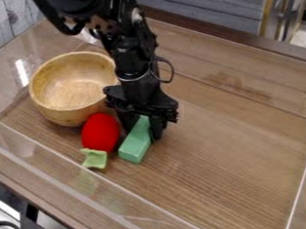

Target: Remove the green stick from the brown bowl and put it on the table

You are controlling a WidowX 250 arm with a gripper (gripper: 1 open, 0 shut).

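The green stick (134, 145) is a light green block that leans on the wooden table (237, 155), just right of the brown bowl (63, 89). Its lower end rests on the wood. My gripper (142, 123) points straight down and is shut on the stick's upper end, with one black finger on each side. The bowl looks empty inside.
A red toy fruit (103, 130) with a green stem piece (94, 159) lies against the stick's left side, in front of the bowl. Clear plastic walls (41, 157) run along the table's front and left edges. A chair leg (284, 16) stands beyond the far right corner.
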